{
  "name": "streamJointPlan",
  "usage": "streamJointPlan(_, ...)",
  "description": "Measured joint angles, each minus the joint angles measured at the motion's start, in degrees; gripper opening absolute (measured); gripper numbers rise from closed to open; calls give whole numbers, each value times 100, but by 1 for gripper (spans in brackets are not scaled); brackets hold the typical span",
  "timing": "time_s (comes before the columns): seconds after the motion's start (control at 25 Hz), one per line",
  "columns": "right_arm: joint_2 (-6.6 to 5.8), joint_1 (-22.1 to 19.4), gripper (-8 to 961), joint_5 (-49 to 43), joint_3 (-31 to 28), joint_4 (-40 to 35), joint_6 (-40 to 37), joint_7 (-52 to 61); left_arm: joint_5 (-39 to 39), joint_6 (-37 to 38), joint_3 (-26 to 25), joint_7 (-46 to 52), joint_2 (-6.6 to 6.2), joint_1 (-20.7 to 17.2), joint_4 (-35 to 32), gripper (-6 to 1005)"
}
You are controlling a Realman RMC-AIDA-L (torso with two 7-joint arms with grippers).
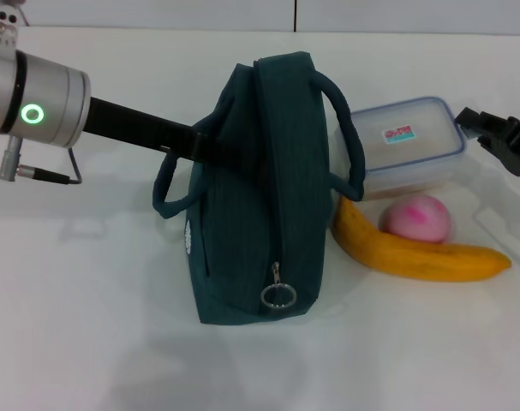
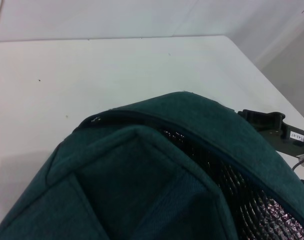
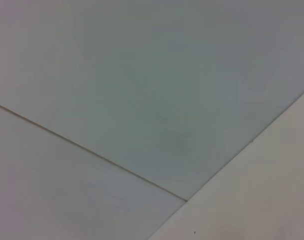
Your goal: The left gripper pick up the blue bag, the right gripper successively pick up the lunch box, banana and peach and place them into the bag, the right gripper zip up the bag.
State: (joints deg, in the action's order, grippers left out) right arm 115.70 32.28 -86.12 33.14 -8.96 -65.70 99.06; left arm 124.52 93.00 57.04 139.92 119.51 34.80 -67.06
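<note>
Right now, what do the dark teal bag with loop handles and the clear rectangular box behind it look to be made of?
The dark teal bag looks like woven fabric, matte with a fine ribbed weave; the left wrist view shows a shiny, crinkled silver lining, probably foil. Its zipper ring pull looks metallic. The clear rectangular box appears to be glossy translucent plastic with a blue-rimmed lid.

Left arm (image 1: 131,127) — black, silver wrist, green ring light — grey cable plug

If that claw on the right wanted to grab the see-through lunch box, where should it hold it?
Probably across the lunch box's short width, coming straight down from above. It lies flat with its blue-rimmed lid up, and the blue bag, peach and banana crowd its near and left sides. The right gripper waits just to its right.
</note>
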Motion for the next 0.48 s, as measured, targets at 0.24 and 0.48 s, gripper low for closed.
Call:
streamJointPlan(0.24, 7, -10, 165, 46, -37, 84, -39, 0, 0, 11, 0, 0, 2, 0, -1, 55)
streamJointPlan(0.48, 15, -115, 114, 245, -44, 160, -220, 265, -71, 11, 6, 0, 1, -3, -1, 55)
